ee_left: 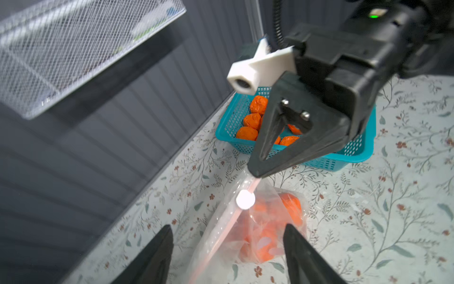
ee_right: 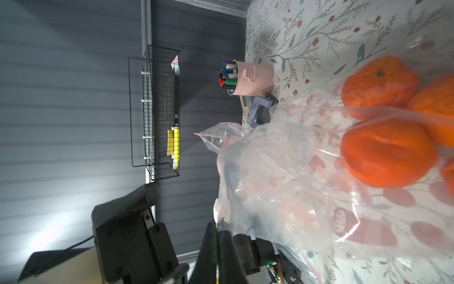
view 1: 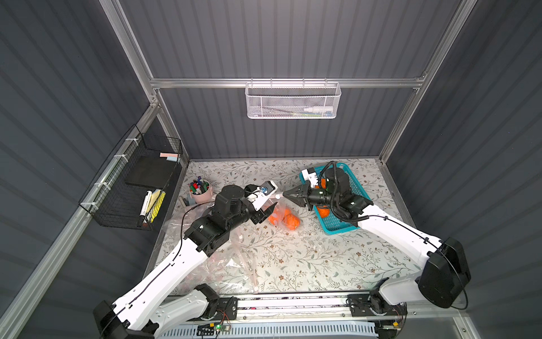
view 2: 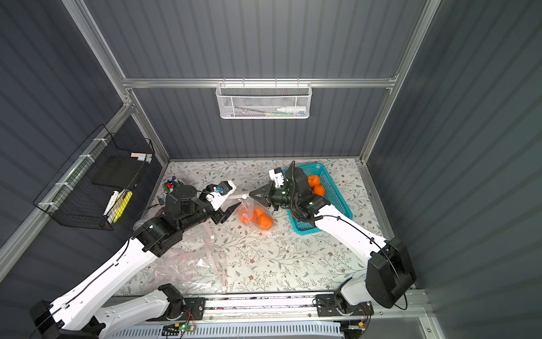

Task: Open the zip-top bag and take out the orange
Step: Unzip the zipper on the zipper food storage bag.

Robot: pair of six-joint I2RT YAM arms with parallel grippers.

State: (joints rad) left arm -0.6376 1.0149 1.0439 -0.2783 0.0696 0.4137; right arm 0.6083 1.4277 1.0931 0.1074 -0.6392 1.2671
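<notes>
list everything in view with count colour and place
zip-top bag: one, clear with pink zip strip, mid-table
oranges in bag: at least three, orange, inside it
plastic basket: one, teal, back right, holding several more oranges
cup: one, pink, back left, full of markers
loose bags: count unclear, clear, front left
mesh basket: one, white, back rail
wire rack: one, black, left wall
left gripper: one, black, open, astride the bag
right gripper: one, black, shut on the bag's top corner

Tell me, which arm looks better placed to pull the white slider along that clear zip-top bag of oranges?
Left, likely. The left gripper is open, facing the round white slider. The right gripper is shut on the raised end of the clear plastic zip-top bag, anchoring it.
</notes>
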